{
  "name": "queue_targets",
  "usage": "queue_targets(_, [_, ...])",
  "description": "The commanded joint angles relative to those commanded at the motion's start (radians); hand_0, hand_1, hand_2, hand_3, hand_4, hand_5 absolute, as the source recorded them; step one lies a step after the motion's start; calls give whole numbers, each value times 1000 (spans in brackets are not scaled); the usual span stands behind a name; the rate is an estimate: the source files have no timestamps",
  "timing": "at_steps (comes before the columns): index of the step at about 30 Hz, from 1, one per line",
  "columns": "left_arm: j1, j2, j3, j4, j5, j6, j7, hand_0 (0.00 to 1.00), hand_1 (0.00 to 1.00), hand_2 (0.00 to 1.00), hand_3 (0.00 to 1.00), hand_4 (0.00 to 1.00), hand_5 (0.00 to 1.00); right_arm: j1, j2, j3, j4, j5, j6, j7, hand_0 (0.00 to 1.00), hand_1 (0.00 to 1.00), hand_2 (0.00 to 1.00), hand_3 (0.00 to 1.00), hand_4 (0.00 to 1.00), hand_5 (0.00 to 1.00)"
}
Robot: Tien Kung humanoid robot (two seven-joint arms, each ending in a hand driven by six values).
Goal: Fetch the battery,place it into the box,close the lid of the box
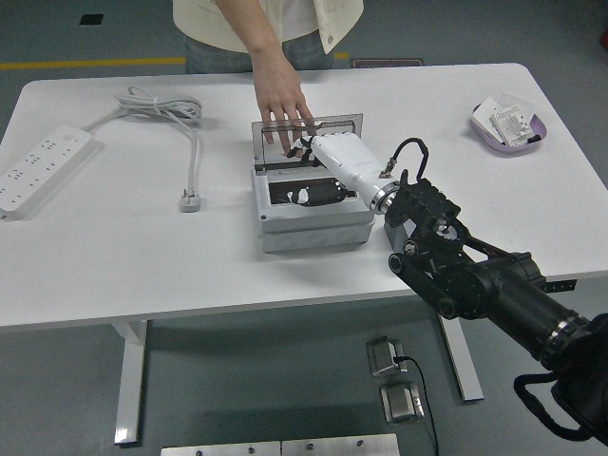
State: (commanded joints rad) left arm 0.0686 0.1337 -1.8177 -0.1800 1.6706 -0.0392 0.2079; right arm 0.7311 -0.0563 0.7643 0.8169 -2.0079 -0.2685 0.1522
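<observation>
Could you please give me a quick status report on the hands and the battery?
Right hand over the open grey box; fingers unclear. Left hand out of view. Battery not clearly visible. Person's hand on the upright clear lid, not in the way of closing.
</observation>
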Motion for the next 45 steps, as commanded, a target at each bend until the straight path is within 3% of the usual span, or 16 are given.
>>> queue_targets(10, [2, -4, -2, 0, 0, 0, -1, 638, 668, 675, 681, 695, 200, -30, -35, 58, 161, 13, 39, -31, 648, 498, 586, 686, 998, 633])
queue_targets(15, [2, -6, -1, 0, 0, 0, 1, 638, 668, 674, 680, 691, 201, -11, -44, 115, 183, 18, 44, -39, 637, 491, 590, 683, 998, 636])
queue_targets(18, [2, -5, 0, 0, 0, 0, 2, 638, 668, 674, 680, 691, 201, 28, -53, 140, 157, 26, 45, -40, 637, 491, 590, 683, 998, 636])
queue_targets(19, [1, -4, 0, 0, 1, 0, 3, 638, 668, 674, 680, 690, 200, 49, -57, 146, 137, 30, 47, -40, 568, 451, 571, 669, 998, 648])
queue_targets(20, [1, -3, 0, 0, 1, 0, 4, 638, 668, 674, 680, 690, 200, 62, -59, 147, 125, 33, 48, -39, 568, 451, 571, 669, 998, 648])
queue_targets(30, [-5, 6, 5, 0, 4, -1, 5, 638, 668, 673, 681, 690, 201, 220, -51, 75, -95, 63, 73, -21, 554, 446, 569, 665, 998, 659])
queue_targets(31, [-5, 6, 6, 0, 4, -1, 6, 638, 668, 673, 681, 691, 201, 232, -45, 60, -121, 52, 79, -25, 606, 479, 577, 665, 998, 668])
queue_targets(37, [-6, 6, 11, 0, 6, -1, 11, 638, 668, 672, 681, 691, 202, 259, -12, 7, -258, 1, 116, -51, 639, 493, 583, 668, 998, 667])
queue_targets(45, [-6, 4, 13, 0, 3, -1, 12, 638, 668, 672, 682, 692, 202, 233, -26, -1, -257, -47, 126, -60, 663, 512, 593, 683, 998, 697])
